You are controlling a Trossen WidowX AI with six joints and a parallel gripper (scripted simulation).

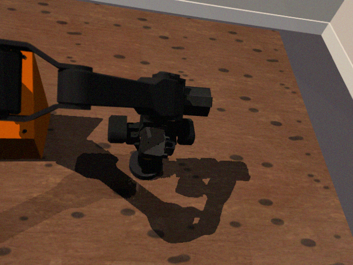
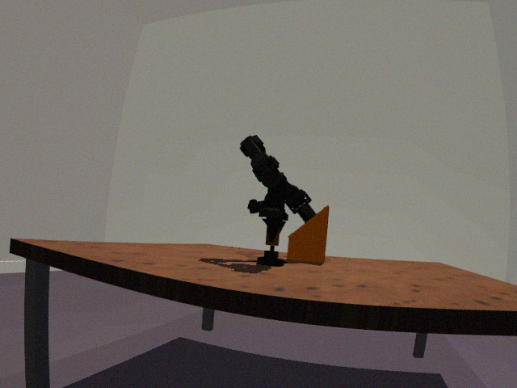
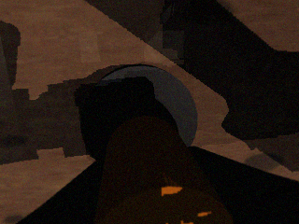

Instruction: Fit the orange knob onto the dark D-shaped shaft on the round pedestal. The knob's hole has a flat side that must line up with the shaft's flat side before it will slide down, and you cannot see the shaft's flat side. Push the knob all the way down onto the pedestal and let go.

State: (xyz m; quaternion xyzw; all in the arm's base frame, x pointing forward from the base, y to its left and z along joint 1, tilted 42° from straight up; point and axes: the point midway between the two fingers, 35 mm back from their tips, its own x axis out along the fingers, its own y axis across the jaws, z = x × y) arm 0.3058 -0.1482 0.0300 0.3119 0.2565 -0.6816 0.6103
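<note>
The orange knob (image 2: 267,240) (image 3: 145,163) is upright and mostly in shadow. My gripper (image 2: 272,239) (image 3: 147,161) points down and is shut on it. The round dark pedestal (image 1: 133,167) (image 2: 270,261) (image 3: 184,103) stands on the table under the knob. In the exterior view, a short length of the dark shaft (image 2: 271,248) shows between the knob's bottom and the pedestal, so the knob is above the pedestal. Whether the shaft's tip is inside the hole is hidden, and so are both flat sides. In the top view the arm covers the knob.
The orange robot base (image 1: 38,114) (image 2: 308,240) stands beside the pedestal, on its left in the top view. The arm's shadow falls across the pedestal and the spotted brown table (image 1: 256,182) (image 2: 355,276). The table's edge is at the right in the top view.
</note>
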